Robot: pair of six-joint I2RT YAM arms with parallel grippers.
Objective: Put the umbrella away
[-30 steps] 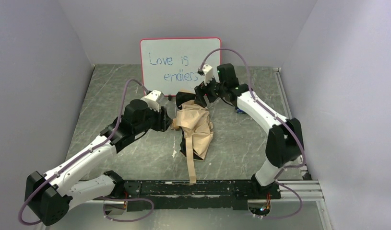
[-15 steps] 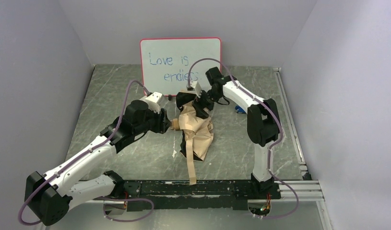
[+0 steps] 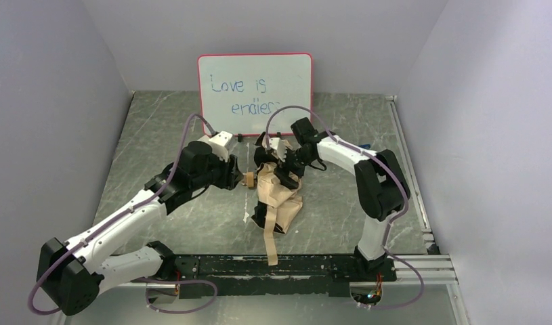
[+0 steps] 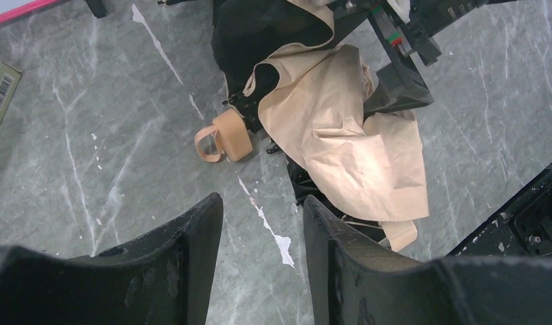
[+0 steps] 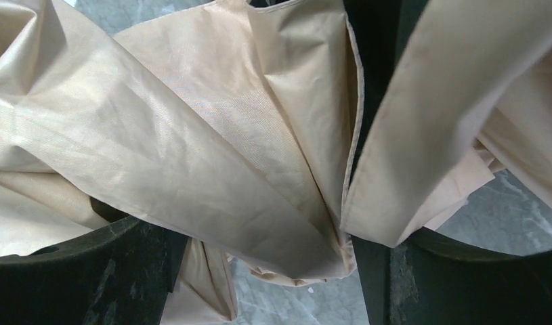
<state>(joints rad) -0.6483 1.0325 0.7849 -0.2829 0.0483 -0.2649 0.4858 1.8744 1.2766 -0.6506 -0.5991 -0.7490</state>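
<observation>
Right claw [image 3: 282, 174] in umbrella [image 3: 278, 200] folds, left claw [image 4: 263, 203] apart

It was a robot lab cell. Plain pale walls [image 3: 56, 101] boxed in a grey marbled table [image 3: 158, 115] on three sides. Two white-and-black arms [image 3: 124, 220] were bolted to a metal rail [image 3: 422, 267] well behind the left claw [image 3: 238, 178] and the right claw [image 3: 281, 175], with purple cables [image 3: 185, 132] looping off them. Beyond both claws a whiteboard [image 3: 255, 91] with handwritten marker words leaned on the back wall.
</observation>
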